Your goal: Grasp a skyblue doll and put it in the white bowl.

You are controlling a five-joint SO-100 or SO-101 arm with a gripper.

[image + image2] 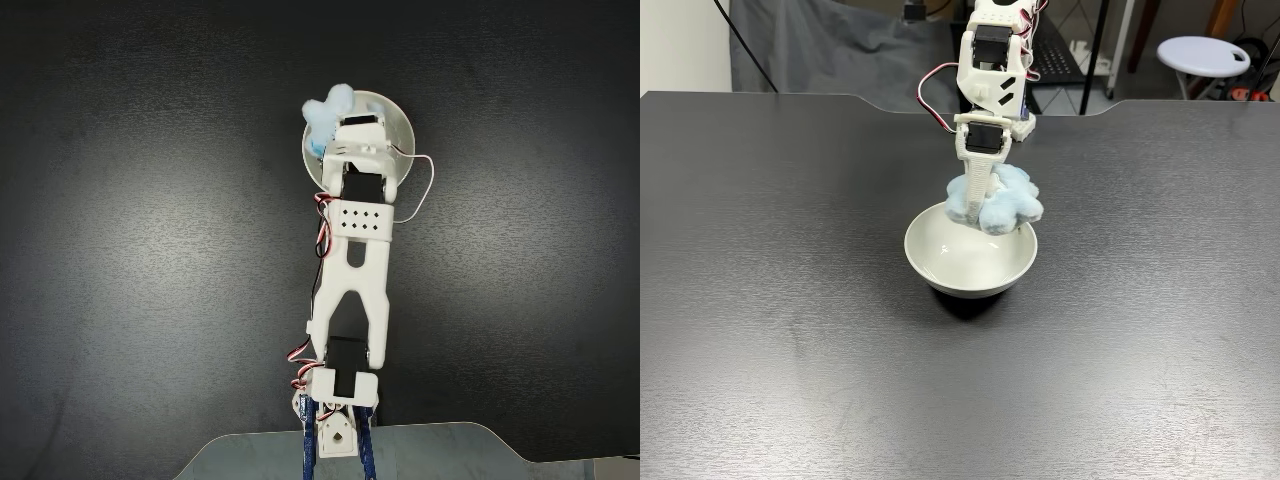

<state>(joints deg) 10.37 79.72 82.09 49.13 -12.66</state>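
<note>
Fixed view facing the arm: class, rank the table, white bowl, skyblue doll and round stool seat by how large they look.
1. Table
2. White bowl
3. Skyblue doll and stool seat look alike; the stool stands farther back, so unranked.

no readable text, no labels, no brands, no numbers, no signs anywhere

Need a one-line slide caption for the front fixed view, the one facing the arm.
End effector holds the skyblue doll over the far rim of the white bowl on a dark table.
</note>
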